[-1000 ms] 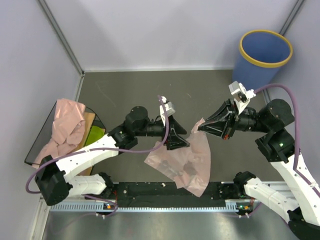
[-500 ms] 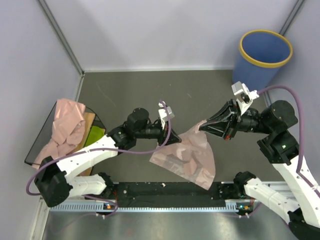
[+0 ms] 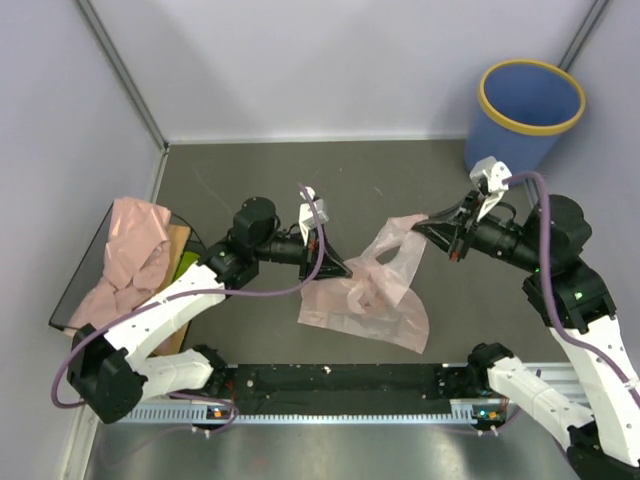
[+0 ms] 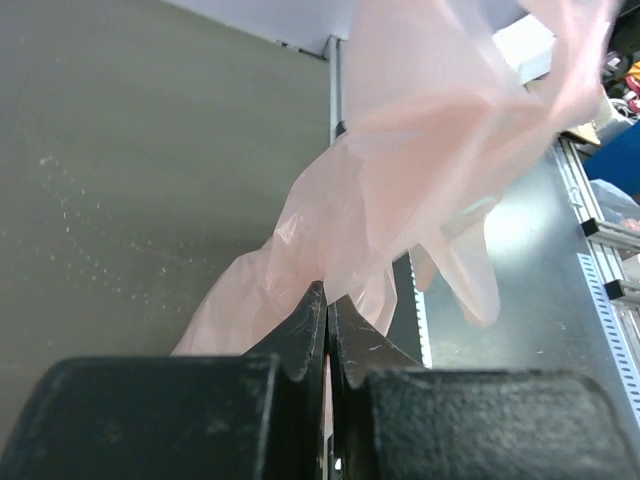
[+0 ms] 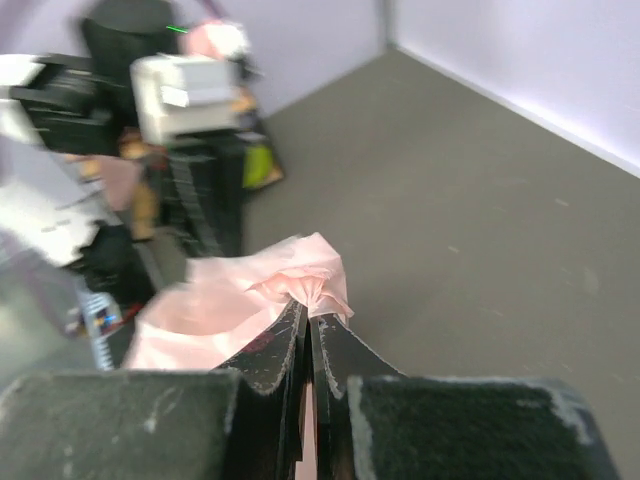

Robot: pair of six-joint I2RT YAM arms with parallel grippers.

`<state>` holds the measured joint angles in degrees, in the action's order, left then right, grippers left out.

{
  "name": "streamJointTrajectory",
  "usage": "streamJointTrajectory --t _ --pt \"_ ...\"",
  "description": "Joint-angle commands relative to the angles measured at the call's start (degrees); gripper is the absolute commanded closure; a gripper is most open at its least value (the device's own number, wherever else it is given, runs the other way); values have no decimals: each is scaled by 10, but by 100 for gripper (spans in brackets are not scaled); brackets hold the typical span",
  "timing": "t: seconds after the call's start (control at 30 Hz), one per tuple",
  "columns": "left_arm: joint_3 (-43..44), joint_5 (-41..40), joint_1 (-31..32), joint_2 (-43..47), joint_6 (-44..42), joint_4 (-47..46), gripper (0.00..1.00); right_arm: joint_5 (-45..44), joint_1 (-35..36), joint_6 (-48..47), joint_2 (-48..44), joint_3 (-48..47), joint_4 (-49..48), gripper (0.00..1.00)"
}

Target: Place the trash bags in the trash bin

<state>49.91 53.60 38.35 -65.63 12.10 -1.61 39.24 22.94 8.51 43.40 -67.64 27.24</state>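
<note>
Top external: left claw (image 3: 340, 270) pinched shut on the left edge of a pink bag (image 3: 375, 300). Right claw (image 3: 428, 222) clamped on the same bag's upper corner, film bunched at its tips. Bag is stretched between the two, lower part hanging loose above the grey worktop (image 3: 250, 180). More bags (image 3: 130, 255) heaped at far left. Bin (image 3: 528, 110) upright in the far right corner, well apart from the held bag.

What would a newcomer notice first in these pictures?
A pink bag is held in the middle between the left hand and the right hand, both shut on it. A blue bin stands in the far right corner; more pink bags lie at the left edge.
</note>
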Motion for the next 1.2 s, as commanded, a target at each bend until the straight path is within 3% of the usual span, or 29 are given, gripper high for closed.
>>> streamJointTrajectory --t 0.0,0.17,0.33,0.43,0.47,0.6,0.77,0.9,0.93,1.0,1.03,1.13,1.17 --pt "46 51 -10 21 -25 40 95 -201 -26 -79 6 -21 50 100" --pt "45 69 -33 26 -73 92 90 -245 -82 -100 11 -30 47 100" --pt "64 110 -49 -2 -113 124 92 -211 -138 -103 39 -58 32 100" --pt "78 134 -54 -34 -83 130 100 -111 -140 -90 49 -58 17 100" --pt "85 135 -54 -65 -74 122 100 -49 -140 -81 51 -55 13 100" --pt "143 177 -66 -149 12 82 100 59 -141 -30 49 -3 11 100" --pt "159 250 -66 -200 85 1 100 197 -134 -76 27 65 16 100" --pt "108 275 -64 -197 227 -165 100 211 -110 -171 6 87 28 100" --pt "93 277 -62 -196 319 -276 100 214 -102 -181 5 88 27 100" --pt "61 276 -59 -202 459 -391 100 211 -66 -204 6 92 26 100" --pt "54 278 -55 -213 508 -512 100 202 -51 -209 8 93 21 100" --pt "40 270 -47 -251 714 -707 100 197 -15 -234 13 96 13 92" --pt "41 266 -47 -264 765 -813 100 200 -10 -238 13 96 11 88"
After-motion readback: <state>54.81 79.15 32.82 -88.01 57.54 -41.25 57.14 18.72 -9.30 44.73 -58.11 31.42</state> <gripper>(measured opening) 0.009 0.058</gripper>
